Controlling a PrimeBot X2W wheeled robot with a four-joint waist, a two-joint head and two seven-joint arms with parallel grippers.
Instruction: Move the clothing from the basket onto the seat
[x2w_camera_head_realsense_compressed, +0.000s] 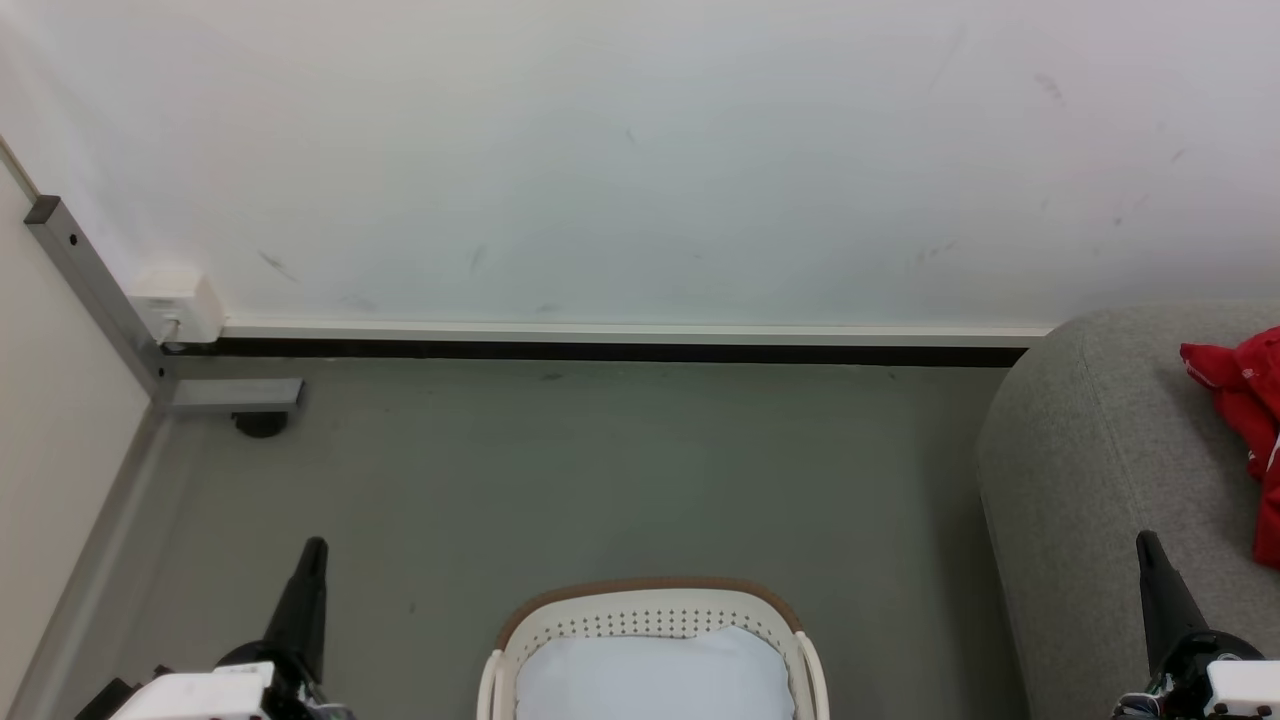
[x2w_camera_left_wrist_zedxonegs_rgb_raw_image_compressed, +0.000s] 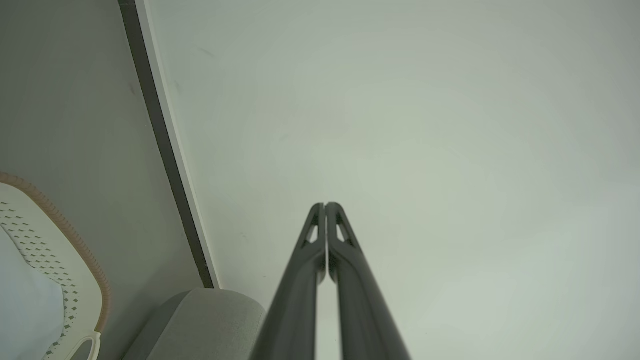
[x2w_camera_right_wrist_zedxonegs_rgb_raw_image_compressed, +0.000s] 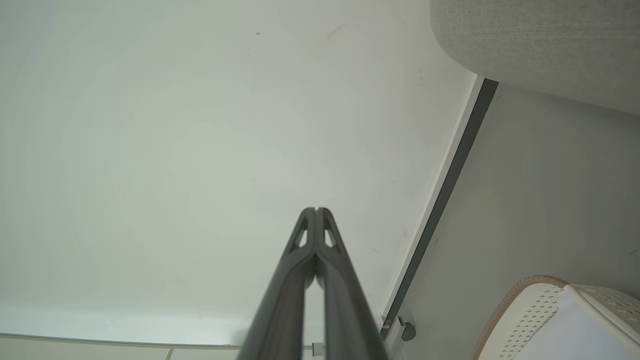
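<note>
Bright red clothing (x2w_camera_head_realsense_compressed: 1250, 420) lies bunched on the light-grey seat (x2w_camera_head_realsense_compressed: 1090, 450) at the right edge of the head view. The cream basket (x2w_camera_head_realsense_compressed: 650, 612) with its brown rim sits on the floor at bottom centre; inside it I see just a pale white pad (x2w_camera_head_realsense_compressed: 655, 675). My left gripper (x2w_camera_head_realsense_compressed: 314, 548) stands at lower left, left of the basket, its fingers (x2w_camera_left_wrist_zedxonegs_rgb_raw_image_compressed: 325, 206) pressed together and empty. My right gripper (x2w_camera_head_realsense_compressed: 1146, 540) rises at lower right in front of the seat, its tips (x2w_camera_right_wrist_zedxonegs_rgb_raw_image_compressed: 316, 210) also shut on nothing. The basket's rim (x2w_camera_left_wrist_zedxonegs_rgb_raw_image_compressed: 75, 235) and the seat's corner (x2w_camera_left_wrist_zedxonegs_rgb_raw_image_compressed: 210, 320) show in the left wrist view.
A white wall (x2w_camera_head_realsense_compressed: 640, 150) with a dark baseboard (x2w_camera_head_realsense_compressed: 600, 352) runs across the back. A grey metal post with a foot and caster (x2w_camera_head_realsense_compressed: 235, 400) stands in the left corner beside a white wall box (x2w_camera_head_realsense_compressed: 178, 305). Grey floor (x2w_camera_head_realsense_compressed: 600, 470) lies between basket and wall.
</note>
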